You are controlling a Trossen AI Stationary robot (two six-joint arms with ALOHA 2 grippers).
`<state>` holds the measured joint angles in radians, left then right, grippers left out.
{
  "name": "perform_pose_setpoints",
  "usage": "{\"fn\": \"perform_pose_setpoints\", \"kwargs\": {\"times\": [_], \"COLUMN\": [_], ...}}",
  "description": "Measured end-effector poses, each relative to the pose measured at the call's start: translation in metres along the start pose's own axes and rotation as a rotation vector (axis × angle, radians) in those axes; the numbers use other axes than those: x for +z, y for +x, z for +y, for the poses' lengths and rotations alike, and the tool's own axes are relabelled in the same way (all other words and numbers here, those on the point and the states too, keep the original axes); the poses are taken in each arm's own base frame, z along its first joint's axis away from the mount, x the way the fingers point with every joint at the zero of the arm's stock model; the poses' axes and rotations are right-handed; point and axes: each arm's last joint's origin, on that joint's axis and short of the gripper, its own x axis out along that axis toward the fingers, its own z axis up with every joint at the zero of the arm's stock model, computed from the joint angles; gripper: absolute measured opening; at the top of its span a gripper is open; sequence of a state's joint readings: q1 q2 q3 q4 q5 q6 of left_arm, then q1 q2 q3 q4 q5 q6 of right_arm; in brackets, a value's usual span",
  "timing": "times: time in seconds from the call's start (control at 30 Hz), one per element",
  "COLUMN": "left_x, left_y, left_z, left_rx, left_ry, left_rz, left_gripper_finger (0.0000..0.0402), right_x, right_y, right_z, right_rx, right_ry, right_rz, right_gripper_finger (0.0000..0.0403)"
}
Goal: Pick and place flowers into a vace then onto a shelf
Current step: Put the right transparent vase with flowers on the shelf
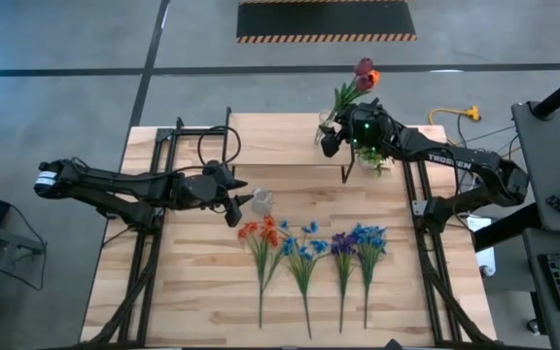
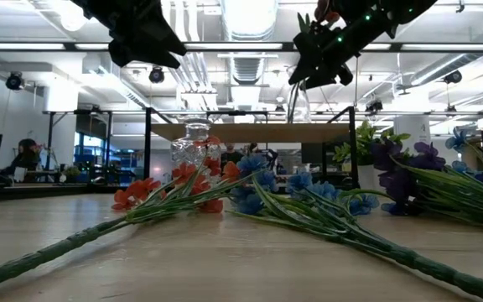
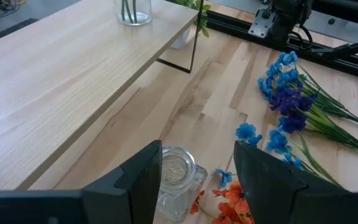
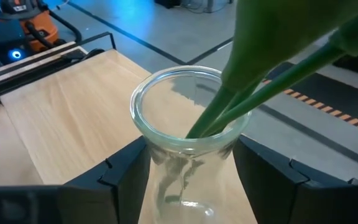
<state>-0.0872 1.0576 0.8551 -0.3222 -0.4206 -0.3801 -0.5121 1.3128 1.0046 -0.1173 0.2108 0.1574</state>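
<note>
A wooden table (image 1: pixel 192 292) is seen from above, with two dark robot arms reaching in from the left and right. Four flowers are laid side by side on the near half of the table, stems pointing toward the near edge: one orange-red flower (image 1: pixel 262 236), one light blue flower (image 1: pixel 302 249), one purple flower (image 1: pixel 343 243) and one blue flower (image 1: pixel 368 238). Along the far side of the table stands one low shelf (image 1: pixel 280 141) with a light plank top on thin black legs. At the right end of the shelf, one clear glass vase (image 4: pixel 188 140) is enclosed by the right gripper (image 1: pixel 336 134), whose fingers are seen on either side of the glass; whether they press against it cannot be told. Green stems (image 4: pixel 260 81) are standing in this vase, and three heads, two dark red tulips (image 1: pixel 364 67) and one orange-red bloom (image 1: pixel 372 79), are seen leaning beyond the far edge of the table. A second, smaller glass jar (image 3: pixel 176 180) is set on the table just beside the orange-red flower's head. The left gripper (image 1: pixel 238 203) is held over this jar with its jaws apart, gripping nothing. One small leafy potted plant (image 1: pixel 373 160) is placed near the shelf's right end.
</note>
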Motion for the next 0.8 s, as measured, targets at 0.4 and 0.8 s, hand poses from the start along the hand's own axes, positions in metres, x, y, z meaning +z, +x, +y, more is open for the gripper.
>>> {"fn": "perform_pose_setpoints", "kwargs": {"times": [0.4, 0.8], "left_x": [0.0000, 0.0000], "left_y": [0.0000, 0.0001], "left_z": [0.0001, 0.0001], "left_rx": [0.003, 0.003], "left_ry": [0.000, 0.003], "left_rz": [-0.001, -0.001], "left_gripper_finger": [0.0183, 0.0183], "right_x": [0.0009, 0.0010], "right_y": [0.0009, 0.0009], "right_z": [-0.0049, -0.0044], "right_rx": [-0.016, -0.005], "right_ry": [-0.014, -0.037], "right_rz": [-0.002, -0.003], "right_gripper_finger": [0.0219, 0.0219]}}
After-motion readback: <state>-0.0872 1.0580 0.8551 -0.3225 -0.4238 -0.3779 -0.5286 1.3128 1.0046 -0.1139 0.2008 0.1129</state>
